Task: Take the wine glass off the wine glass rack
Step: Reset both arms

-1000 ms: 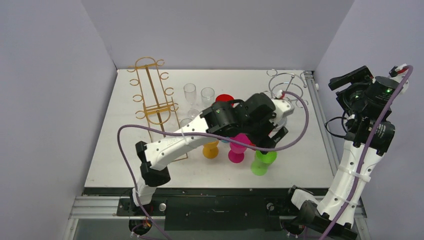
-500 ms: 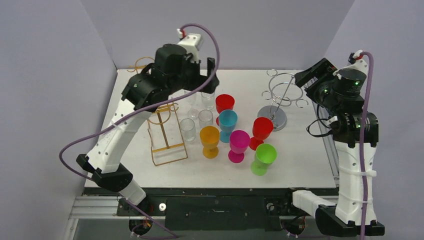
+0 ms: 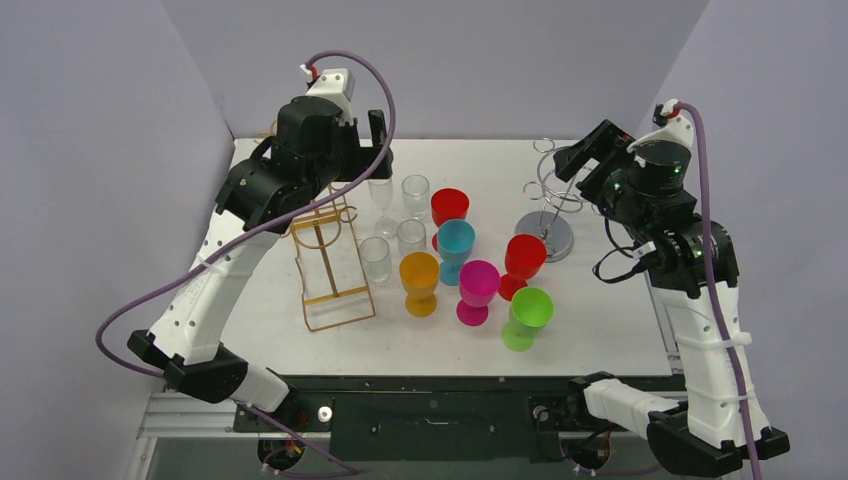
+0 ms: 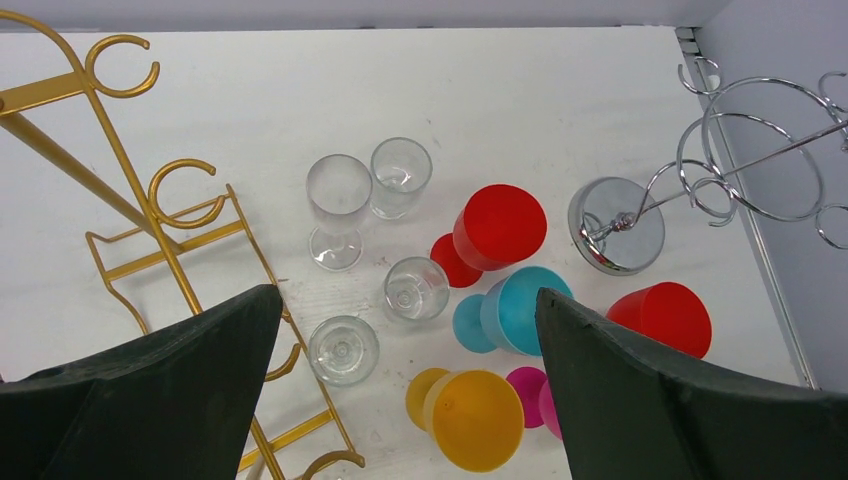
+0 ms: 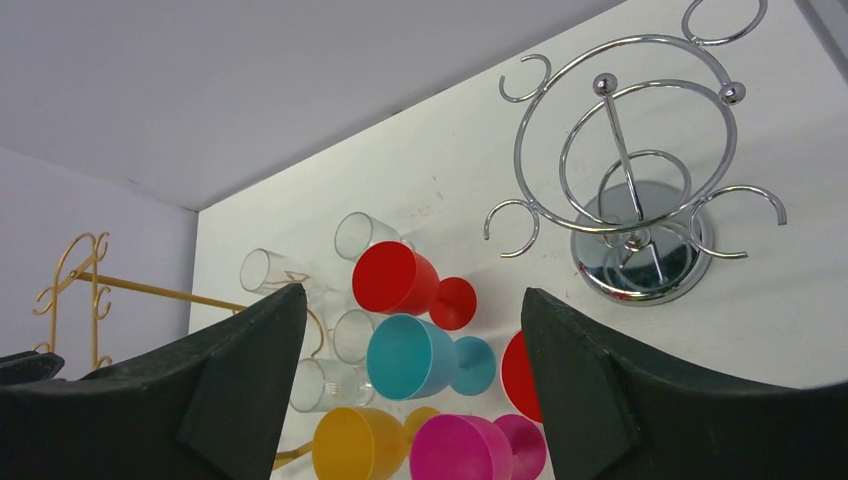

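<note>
The white table (image 3: 620, 310) carries everything. The left end effector (image 4: 405, 292) hangs high over its far left part, released and holding nothing; the right end effector (image 5: 412, 292) is also released and bare, raised over the far right. A tall gold rack (image 4: 45, 90) stands on the left and a silver rack (image 4: 617, 228) on the far right. Between them stand coloured goblets: red (image 3: 450, 207), teal (image 3: 456, 240), orange (image 3: 419, 272), pink (image 3: 479, 282) and green (image 3: 531, 307). The clear wine glass (image 4: 338, 190) stands upright on the table just right of the gold rack, beside three other clear glasses.
</note>
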Tool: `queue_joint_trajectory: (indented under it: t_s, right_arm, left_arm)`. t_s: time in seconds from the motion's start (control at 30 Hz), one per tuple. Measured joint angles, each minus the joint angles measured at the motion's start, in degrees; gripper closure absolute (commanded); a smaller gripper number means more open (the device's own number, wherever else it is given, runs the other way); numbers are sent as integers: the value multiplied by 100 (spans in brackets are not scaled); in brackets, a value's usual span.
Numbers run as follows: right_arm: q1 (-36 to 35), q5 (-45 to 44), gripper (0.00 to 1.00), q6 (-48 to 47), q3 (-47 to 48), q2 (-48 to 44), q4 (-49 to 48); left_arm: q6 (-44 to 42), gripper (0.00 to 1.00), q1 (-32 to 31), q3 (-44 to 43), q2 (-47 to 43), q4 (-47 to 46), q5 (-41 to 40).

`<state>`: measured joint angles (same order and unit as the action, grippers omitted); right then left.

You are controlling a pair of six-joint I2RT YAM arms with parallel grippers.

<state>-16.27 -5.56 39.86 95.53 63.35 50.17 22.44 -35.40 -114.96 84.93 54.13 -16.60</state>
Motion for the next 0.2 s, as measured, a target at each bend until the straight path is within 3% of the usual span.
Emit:
queue_joint_trajectory:
  t_s: [0.2]
  right_arm:
    - [-2, -94, 26, -22, -74, -15, -15]
  left_arm:
    - [2, 4, 26, 162, -92, -55, -17]
